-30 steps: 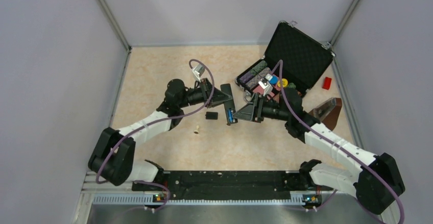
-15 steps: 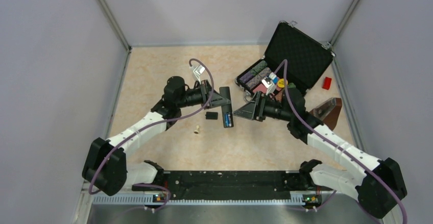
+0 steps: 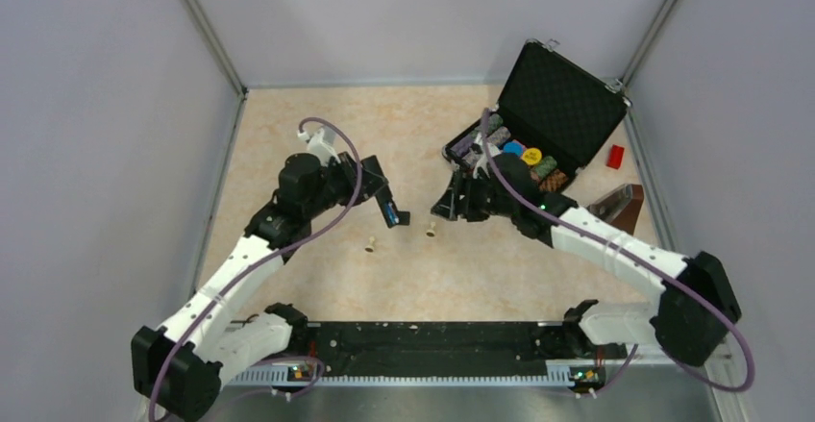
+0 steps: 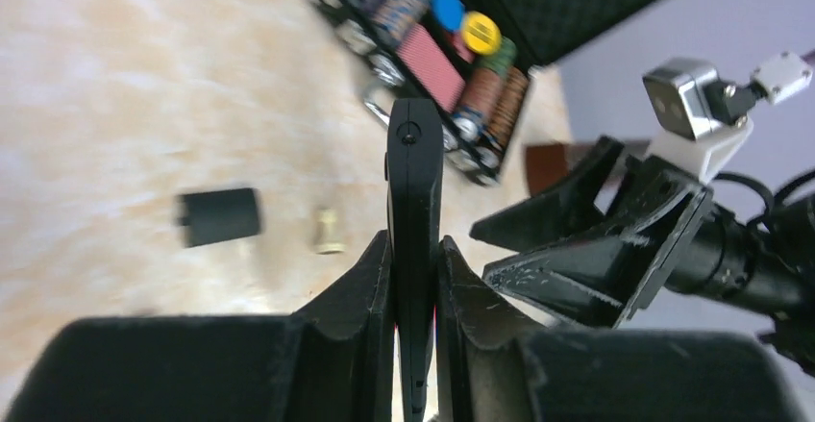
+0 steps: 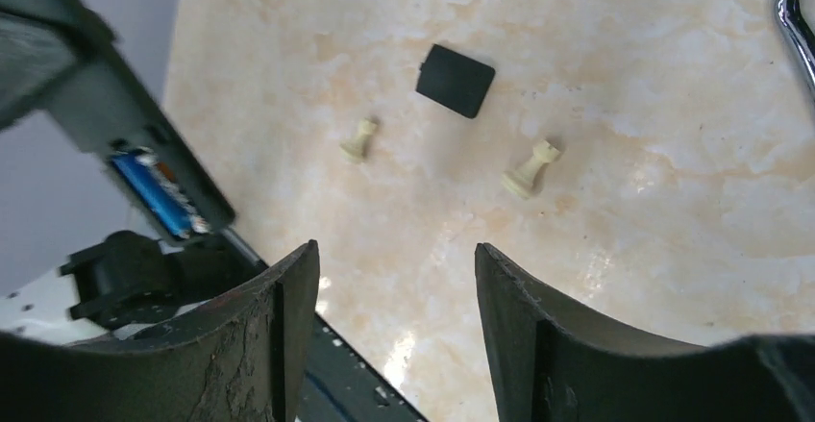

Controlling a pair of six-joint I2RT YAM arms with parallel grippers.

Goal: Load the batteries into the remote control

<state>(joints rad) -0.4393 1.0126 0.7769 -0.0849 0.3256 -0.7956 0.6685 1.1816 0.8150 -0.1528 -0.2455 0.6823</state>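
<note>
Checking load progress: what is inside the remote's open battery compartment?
A blue battery sits in the remote control; whether a second lies beside it is hidden.

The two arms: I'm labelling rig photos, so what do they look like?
The left arm and right arm have white shells, black joints and a looping purple cable each. The right gripper has black wedge-shaped fingers, scuffed pale; a silver-and-white camera block tops its wrist.
</note>
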